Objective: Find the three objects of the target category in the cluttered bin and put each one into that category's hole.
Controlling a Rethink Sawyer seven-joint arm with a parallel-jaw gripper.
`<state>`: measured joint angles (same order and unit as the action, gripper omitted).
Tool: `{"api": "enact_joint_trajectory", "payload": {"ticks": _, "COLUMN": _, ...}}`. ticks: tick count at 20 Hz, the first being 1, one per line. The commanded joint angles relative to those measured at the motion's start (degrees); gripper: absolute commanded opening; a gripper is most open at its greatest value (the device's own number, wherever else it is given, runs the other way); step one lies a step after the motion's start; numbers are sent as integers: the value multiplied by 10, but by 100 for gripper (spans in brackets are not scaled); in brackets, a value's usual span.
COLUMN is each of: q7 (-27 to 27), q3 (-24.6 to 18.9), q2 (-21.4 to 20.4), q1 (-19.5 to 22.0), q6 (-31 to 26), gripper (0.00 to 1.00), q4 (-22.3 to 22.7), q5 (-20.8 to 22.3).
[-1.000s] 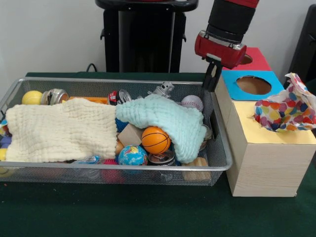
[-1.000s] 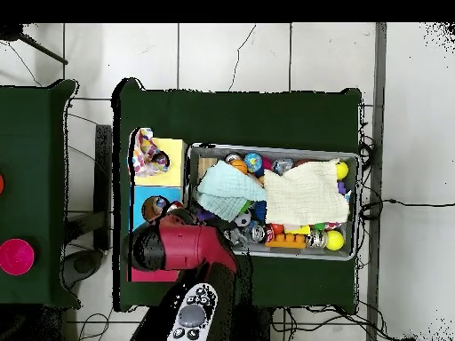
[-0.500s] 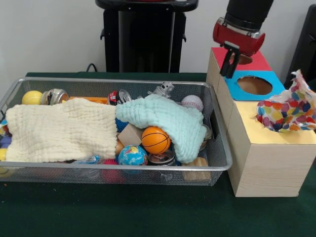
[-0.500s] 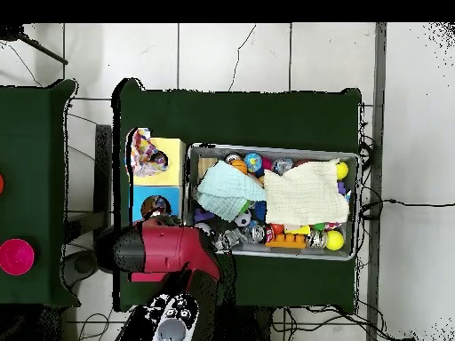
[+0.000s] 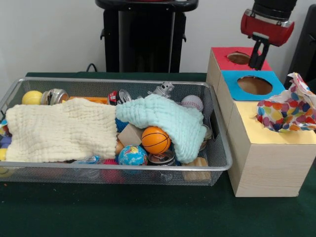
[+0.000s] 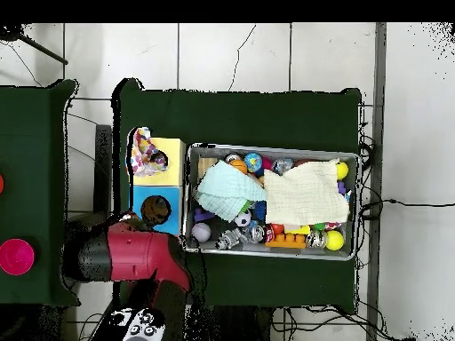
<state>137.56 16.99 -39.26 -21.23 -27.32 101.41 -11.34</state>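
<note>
Gripper [image 5: 257,58], fingers shut, above the wooden box's [image 5: 266,163] far end between red hole [image 5: 239,58] and blue hole [image 5: 254,85]; mesh bin [image 5: 219,165] beside it holds basketball [image 5: 155,139] and baseball [image 5: 192,102] near its box-side end.

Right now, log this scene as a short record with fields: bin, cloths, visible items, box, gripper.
bin: wire mesh bin on the green table, cluttered
cloths: cream cloth over the picture-left part of the front view; light blue cloth draped beside it
visible items: basketball, globe ball, baseball, yellow ball
box: wooden box beside the bin, with a red hole panel, blue hole panel and yellow panel; spotted bag stuffed into the yellow one
gripper: gripper above the red panel, shut
</note>
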Motion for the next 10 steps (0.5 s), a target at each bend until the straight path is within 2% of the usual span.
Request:
{"api": "enact_joint_trajectory", "payload": {"ticks": 1, "q7": 172, "q3": 4, "q2": 31, "q1": -33, "q6": -86, "gripper": 0, "q4": -35, "q5": -53}}
{"api": "enact_joint_trajectory", "payload": {"ticks": 10, "q7": 186, "q3": 18, "q2": 71, "q1": -56, "q6": -94, "gripper": 0, "q4": -80, "q5": -95}}
